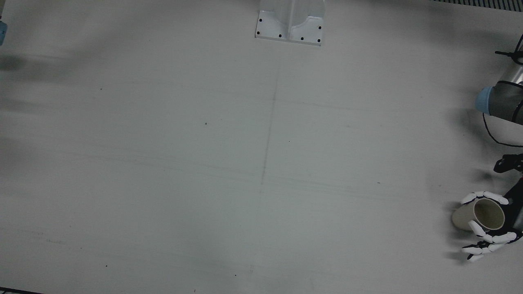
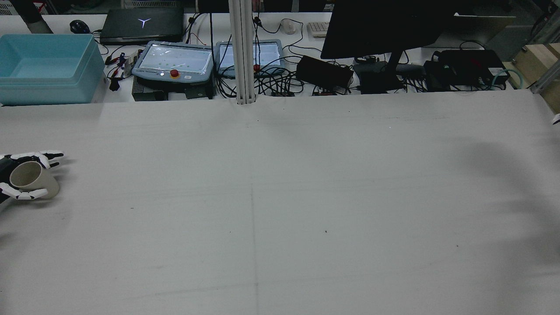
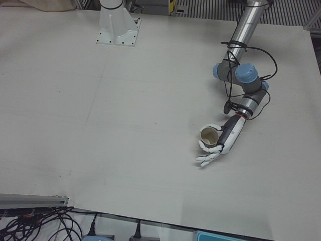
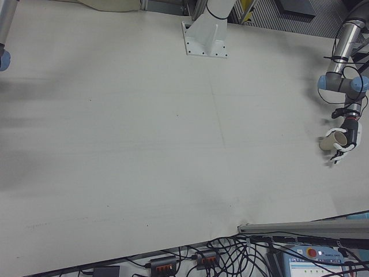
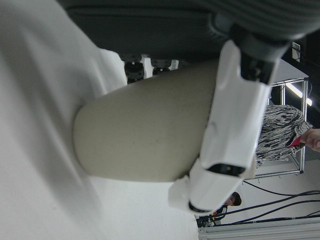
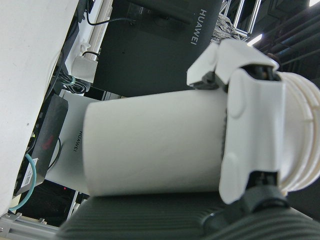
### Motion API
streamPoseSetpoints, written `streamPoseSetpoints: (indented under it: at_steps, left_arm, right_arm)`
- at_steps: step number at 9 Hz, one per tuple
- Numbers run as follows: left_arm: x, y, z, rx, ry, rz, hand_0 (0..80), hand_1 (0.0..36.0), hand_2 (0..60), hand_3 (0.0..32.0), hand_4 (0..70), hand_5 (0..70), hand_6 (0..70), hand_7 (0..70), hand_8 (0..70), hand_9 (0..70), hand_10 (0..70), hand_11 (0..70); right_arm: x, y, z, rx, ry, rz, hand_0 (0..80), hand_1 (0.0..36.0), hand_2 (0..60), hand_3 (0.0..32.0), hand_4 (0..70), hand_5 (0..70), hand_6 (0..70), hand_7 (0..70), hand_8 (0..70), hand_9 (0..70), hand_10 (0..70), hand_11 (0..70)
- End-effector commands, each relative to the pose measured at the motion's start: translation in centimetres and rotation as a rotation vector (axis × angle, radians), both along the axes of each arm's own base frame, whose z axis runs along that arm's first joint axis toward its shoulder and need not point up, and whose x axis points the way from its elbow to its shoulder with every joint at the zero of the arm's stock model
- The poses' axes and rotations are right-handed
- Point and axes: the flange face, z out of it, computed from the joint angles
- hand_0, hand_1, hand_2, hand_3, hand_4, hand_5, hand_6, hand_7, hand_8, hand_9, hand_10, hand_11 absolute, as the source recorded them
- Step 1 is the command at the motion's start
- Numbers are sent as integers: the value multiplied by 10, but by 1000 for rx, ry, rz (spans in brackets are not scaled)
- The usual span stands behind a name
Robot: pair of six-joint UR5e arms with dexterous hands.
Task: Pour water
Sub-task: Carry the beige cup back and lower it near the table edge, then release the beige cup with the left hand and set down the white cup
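My left hand (image 1: 496, 238) is shut on a beige paper cup (image 1: 470, 218) at the far right edge of the front view, low over the table. The same cup (image 2: 33, 177) and hand (image 2: 26, 194) show at the left edge of the rear view, and in the left-front view the cup (image 3: 207, 136) is in the hand (image 3: 224, 140). In the left hand view a white finger (image 5: 230, 125) lies across the cup (image 5: 150, 135). My right hand (image 6: 250, 130) is shut on a white cup (image 6: 150, 145), seen only in its own view, off the table's side.
A white pedestal base (image 1: 290, 24) stands at the table's robot side. Beyond the far edge are a blue bin (image 2: 48, 70), two teach pendants (image 2: 175, 61), cables and a dark monitor (image 2: 385, 26). The left arm's elbow (image 1: 502, 102) hangs over the table's edge.
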Motion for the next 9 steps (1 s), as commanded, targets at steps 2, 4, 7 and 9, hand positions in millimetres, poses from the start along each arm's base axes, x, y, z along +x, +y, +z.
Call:
streamPoseSetpoints:
  at_steps: [2,4,7,9]
  left_arm:
    - [-5,8,10,1,-22,-1,800,260,0,0,551,0,175,161,106,35,47,97]
    - [-7,11,13,2,-21,-1,732,148,0,0,342,0,116,81,57,2,4,25]
    - [-14,19,22,-3,-27,-2,452,0,0,0,149,0,48,0,2,0,0,0]
    - [-16,18,22,-3,-25,-5,402,0,0,0,136,0,41,0,0,0,0,0]
  right_arm:
    - [-3,-2,-2,6,2,-3,742,360,600,0,197,296,700,700,700,700,302,462]
    - [-9,0,2,-7,3,-4,738,360,600,0,208,295,700,700,700,700,301,460]
    - [-27,6,15,-41,8,39,757,360,600,0,230,280,700,700,700,700,276,426]
    - [-37,-2,10,-33,9,32,628,220,1,0,71,137,356,277,296,342,0,0]
